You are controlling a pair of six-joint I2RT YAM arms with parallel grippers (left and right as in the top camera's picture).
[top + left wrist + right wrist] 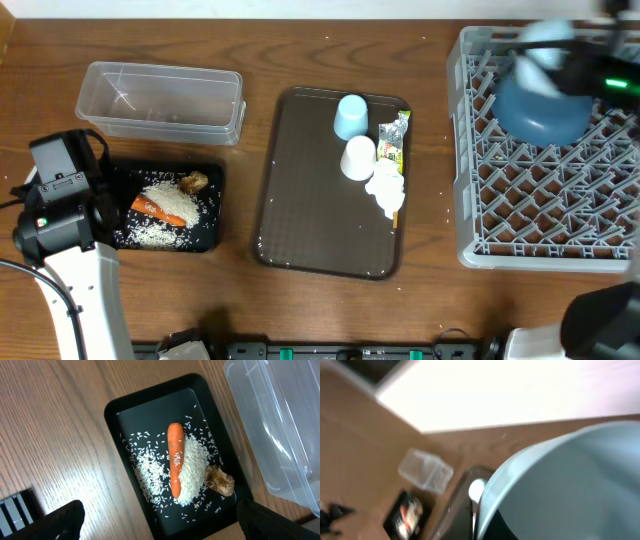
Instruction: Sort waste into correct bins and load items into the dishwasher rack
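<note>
The black tray point(205, 235) holds an orange carrot point(160, 210), white rice point(150, 232) and a brown lump point(194, 182); all show in the left wrist view: the tray point(120, 415), the carrot point(175, 457), the rice point(195, 467) and the lump point(220, 481). My left gripper point(160, 525) is open and empty high above the tray's left end. The clear tub point(160, 100) looks empty. My right gripper point(485, 520) is shut on the rim of the blue dish point(540, 108), held over the grey rack point(545, 225). The dish point(570, 485) fills the lower right of the right wrist view.
A dark brown serving tray point(310, 200) in the middle carries a light-blue cup point(351, 116), a white cup point(358, 158), a green-silver wrapper point(394, 140) and a crumpled napkin point(386, 190), with a chopstick end point(397, 215) beneath the napkin. The right arm is motion-blurred.
</note>
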